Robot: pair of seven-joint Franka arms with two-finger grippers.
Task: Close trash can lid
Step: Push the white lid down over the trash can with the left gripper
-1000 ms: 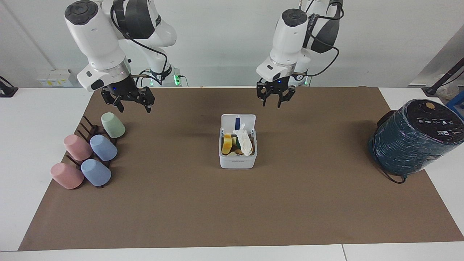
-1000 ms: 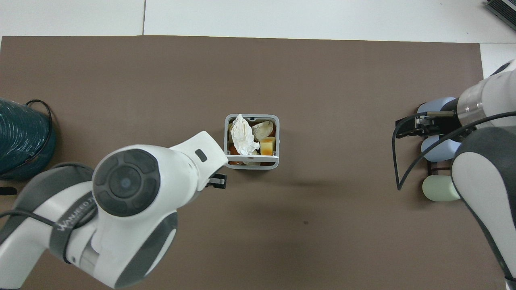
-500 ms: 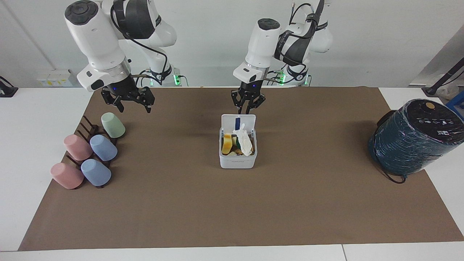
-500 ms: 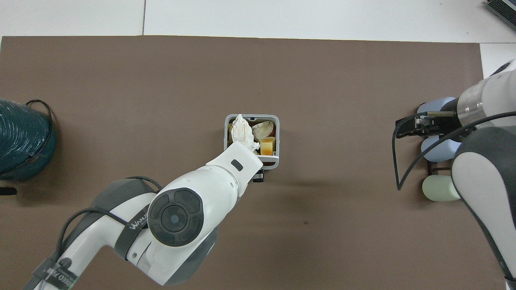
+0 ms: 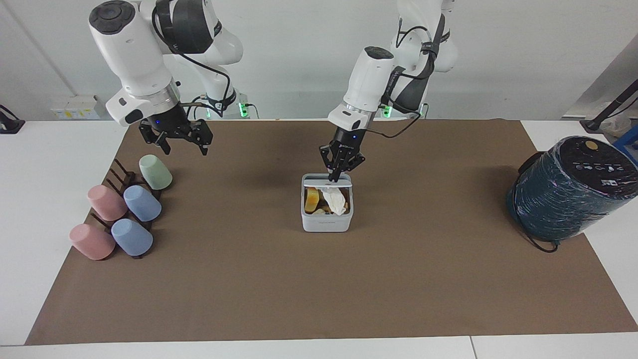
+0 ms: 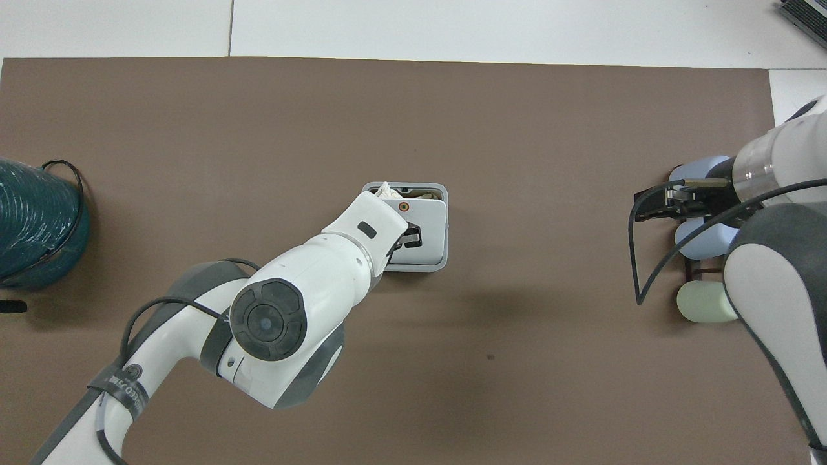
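Observation:
The small white trash can (image 5: 326, 220) stands mid-mat, filled with crumpled tissue and food scraps; it also shows in the overhead view (image 6: 443, 194). Its lid (image 5: 319, 177) is tilted well down over the opening, orange dot upward (image 6: 426, 223), with a gap at the edge farther from the robots where tissue pokes out. My left gripper (image 5: 338, 174) is slightly open and its tips press on the lid's top (image 6: 412, 236). My right gripper (image 5: 175, 140) is open and empty, waiting in the air over the mat near the green cup.
Several pastel cups lie on a dark rack (image 5: 121, 175) toward the right arm's end: green (image 5: 155, 172), pink (image 5: 106, 202), blue (image 5: 142, 203). A large teal wrapped cylinder (image 5: 573, 187) stands at the left arm's end (image 6: 32, 219).
My left gripper swung over from the left arm's side to the upright lid, narrowed, and pushed it down over the can. The right arm has not moved.

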